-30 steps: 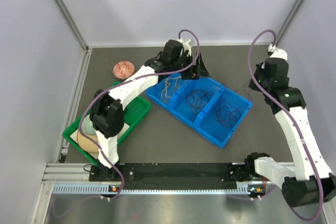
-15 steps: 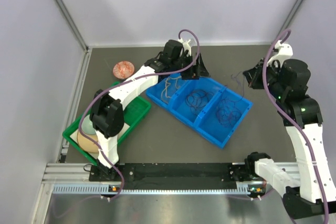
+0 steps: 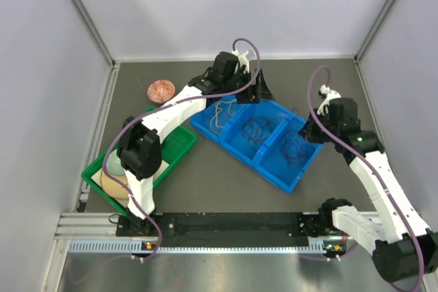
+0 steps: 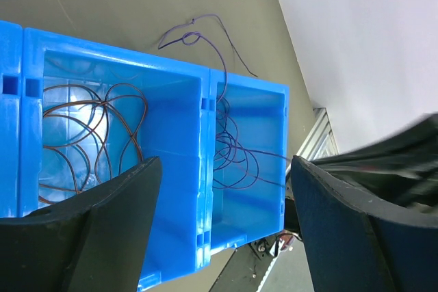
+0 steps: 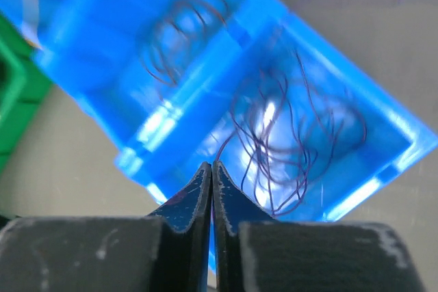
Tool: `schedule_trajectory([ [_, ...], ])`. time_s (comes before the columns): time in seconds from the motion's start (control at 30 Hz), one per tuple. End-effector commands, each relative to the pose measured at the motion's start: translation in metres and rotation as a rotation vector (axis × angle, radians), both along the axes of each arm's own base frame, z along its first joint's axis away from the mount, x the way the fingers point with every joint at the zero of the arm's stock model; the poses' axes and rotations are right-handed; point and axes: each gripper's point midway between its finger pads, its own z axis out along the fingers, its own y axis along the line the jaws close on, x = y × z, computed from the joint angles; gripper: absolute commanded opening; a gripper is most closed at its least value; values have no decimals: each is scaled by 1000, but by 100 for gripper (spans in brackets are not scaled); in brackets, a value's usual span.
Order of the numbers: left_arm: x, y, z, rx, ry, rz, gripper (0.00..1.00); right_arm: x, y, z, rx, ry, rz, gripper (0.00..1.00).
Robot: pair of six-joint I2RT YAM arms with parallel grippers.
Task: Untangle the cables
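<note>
A blue three-compartment bin [image 3: 274, 169] sits mid-table. Its right compartment holds a tangled purple cable [image 3: 298, 147], the middle one a dark brown cable [image 3: 259, 128], the left one a pale cable [image 3: 220, 113]. My right gripper [image 3: 309, 131] hangs over the bin's right corner. In the right wrist view it [image 5: 212, 164] is shut, and a strand of the purple cable [image 5: 301, 148] runs up to its tips. My left gripper [image 3: 259, 92] is over the bin's far edge, wide open and empty [image 4: 226, 165]. Below it lie the brown cable [image 4: 89, 128] and the purple cable [image 4: 233, 148], with one purple strand trailing onto the table.
A green tray [image 3: 174, 148] with round beige objects [image 3: 113, 179] stands at the left, touching the bin. A coppery wire coil [image 3: 161, 90] lies at the far left. A metal rail [image 3: 205, 237] runs along the near edge. Walls enclose three sides.
My right arm swung from the far right in toward the bin and came down to its right corner. The left arm has not moved.
</note>
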Motion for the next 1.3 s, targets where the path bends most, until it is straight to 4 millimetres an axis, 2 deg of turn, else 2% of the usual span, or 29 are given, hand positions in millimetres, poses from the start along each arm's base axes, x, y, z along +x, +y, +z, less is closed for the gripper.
schedule_trajectory([
  [0.0, 8, -6, 14, -41, -50, 0, 81, 11, -9, -14, -63, 24, -68, 43],
  [0.03, 8, -7, 13, -41, -48, -2, 81, 14, -11, -18, -77, 44, -76, 57],
  [0.07, 8, -7, 13, -41, -49, -4, 81, 18, -15, -13, -97, 32, -98, 67],
  [0.1, 8, -6, 13, -39, -50, -3, 81, 22, -18, -9, -107, 17, -115, 81],
  [0.13, 9, -6, 14, -39, -52, -2, 81, 25, -22, -7, -119, 14, -136, 83],
  [0.17, 8, -6, 15, -39, -56, -2, 81, 39, -34, 10, -154, -34, -210, 85],
  [0.3, 7, -4, 15, -35, -58, -2, 81, 71, -59, 41, -142, -84, -379, 82],
  [0.33, 7, -4, 15, -31, -63, -4, 81, 82, -60, 33, -119, -47, -394, 80],
  [0.37, 7, -3, 16, -31, -68, -3, 81, 91, -73, 33, -62, -33, -465, 79],
  [0.4, 7, -1, 14, -24, -66, 1, 81, 100, -66, 36, -7, -19, -434, 78],
  [0.43, 7, -1, 14, -20, -70, 0, 81, 113, -66, 19, 5, 40, -438, 77],
  [0.47, 7, 0, 14, -19, -71, 1, 81, 121, -65, 11, 14, 73, -429, 78],
  [0.5, 8, 3, 13, -15, -72, 5, 81, 130, -55, 15, 48, 79, -384, 78],
  [0.53, 8, 4, 14, -14, -74, 9, 81, 139, -51, -6, 46, 143, -368, 79],
  [0.6, 10, 9, 13, -12, -71, 18, 81, 149, -42, -14, 69, 175, -327, 80],
  [0.67, 11, 12, 15, -14, -75, 26, 81, 152, -40, -37, 65, 237, -318, 80],
  [0.8, 14, 17, 14, -14, -73, 41, 81, 150, -38, -69, 59, 317, -315, 80],
  [0.87, 14, 16, 14, -19, -73, 40, 81, 150, -35, -80, 69, 332, -310, 76],
  [0.97, 14, 16, 12, -21, -64, 38, 81, 152, -28, -83, 104, 330, -295, 61],
  [1.0, 13, 15, 11, -20, -61, 35, 81, 152, -27, -84, 110, 332, -293, 46],
  [1.07, 13, 17, 12, -19, -61, 38, 80, 153, -28, -82, 115, 319, -300, 28],
  [1.1, 13, 17, 11, -16, -64, 40, 80, 153, -27, -77, 122, 308, -298, 10],
  [1.13, 13, 18, 12, -17, -68, 40, 81, 154, -27, -74, 125, 299, -298, 2],
  [1.27, 12, 20, 12, -11, -67, 47, 81, 152, -31, -53, 120, 242, -316, 0],
])
